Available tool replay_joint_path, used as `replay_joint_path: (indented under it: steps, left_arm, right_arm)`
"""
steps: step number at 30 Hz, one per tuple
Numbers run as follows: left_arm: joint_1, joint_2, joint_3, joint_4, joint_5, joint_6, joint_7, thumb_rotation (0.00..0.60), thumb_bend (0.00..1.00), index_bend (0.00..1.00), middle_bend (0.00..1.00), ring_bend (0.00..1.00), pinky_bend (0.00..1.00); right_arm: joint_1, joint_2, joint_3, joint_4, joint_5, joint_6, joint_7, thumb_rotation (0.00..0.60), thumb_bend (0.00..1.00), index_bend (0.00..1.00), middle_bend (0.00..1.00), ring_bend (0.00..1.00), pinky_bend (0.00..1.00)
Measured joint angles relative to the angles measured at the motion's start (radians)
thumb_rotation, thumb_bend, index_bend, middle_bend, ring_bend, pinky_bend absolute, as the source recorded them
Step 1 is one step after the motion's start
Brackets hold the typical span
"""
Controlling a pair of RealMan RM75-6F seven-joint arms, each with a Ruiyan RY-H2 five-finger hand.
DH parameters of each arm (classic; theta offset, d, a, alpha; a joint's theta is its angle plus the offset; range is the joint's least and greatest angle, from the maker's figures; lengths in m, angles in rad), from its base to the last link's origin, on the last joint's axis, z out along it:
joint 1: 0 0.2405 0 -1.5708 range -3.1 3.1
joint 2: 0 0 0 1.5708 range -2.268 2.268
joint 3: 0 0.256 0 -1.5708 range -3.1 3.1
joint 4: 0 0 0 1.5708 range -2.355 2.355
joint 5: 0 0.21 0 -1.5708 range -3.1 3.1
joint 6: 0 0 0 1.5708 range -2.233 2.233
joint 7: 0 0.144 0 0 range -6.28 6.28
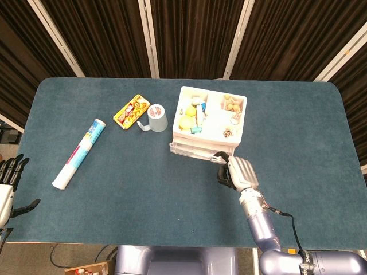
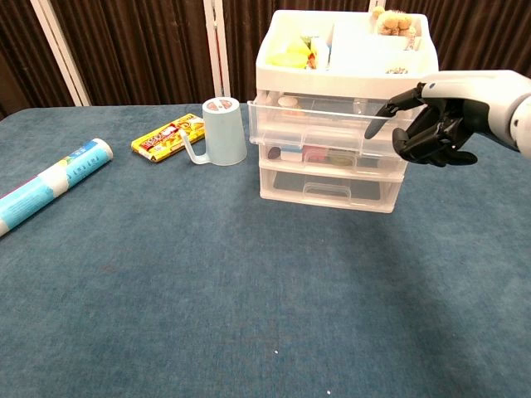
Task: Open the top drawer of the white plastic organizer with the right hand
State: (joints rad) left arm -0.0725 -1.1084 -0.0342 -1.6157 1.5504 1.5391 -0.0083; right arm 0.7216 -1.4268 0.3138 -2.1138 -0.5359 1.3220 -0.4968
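Both views are evenly and brightly lit from overhead, and no blown-out glare is seen. Only a soft, faint shadow is cast on the blue table [image 2: 249,290] below the right hand [image 2: 440,124], and a small dark one under it in the head view [image 1: 236,173]. Mild sheen is shown on the clear drawer fronts left of the hand. Focus is sharp throughout; the curtains behind are left dark.
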Motion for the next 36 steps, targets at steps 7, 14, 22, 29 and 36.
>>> replay_joint_path:
  steps: [7, 14, 22, 29, 36]
  left_arm:
    - [-0.002, 0.002, 0.000, -0.004, -0.005, -0.007, -0.001, 0.600, 0.00, 0.00, 0.00, 0.00, 0.05]
    - [-0.002, 0.004, 0.001, -0.007, -0.007, -0.009, -0.001, 0.600, 0.00, 0.00, 0.00, 0.00, 0.05]
    - [-0.003, 0.003, 0.002, -0.010, -0.007, -0.013, 0.006, 0.600, 0.00, 0.00, 0.00, 0.00, 0.05]
    - [-0.003, 0.003, 0.003, -0.012, -0.007, -0.014, 0.009, 0.600, 0.00, 0.00, 0.00, 0.00, 0.05]
    - [-0.003, 0.004, 0.002, -0.014, -0.010, -0.016, 0.006, 0.600, 0.00, 0.00, 0.00, 0.00, 0.05]
  right_arm:
    - [0.000, 0.000, 0.002, -0.019, -0.009, 0.008, 0.010, 0.600, 0.73, 0.38, 0.82, 0.79, 0.89]
    - [-0.019, 0.016, -0.017, -0.030, -0.015, 0.008, 0.030, 0.600, 0.73, 0.38, 0.82, 0.79, 0.89]
    - [-0.054, 0.027, -0.059, -0.041, -0.052, -0.009, 0.073, 0.600, 0.73, 0.38, 0.82, 0.79, 0.89]
    - [-0.081, 0.040, -0.084, -0.065, -0.094, -0.013, 0.103, 0.600, 0.73, 0.38, 0.82, 0.79, 0.89]
    - [-0.097, 0.044, -0.091, -0.085, -0.136, -0.004, 0.122, 0.600, 0.73, 0.38, 0.82, 0.79, 0.89]
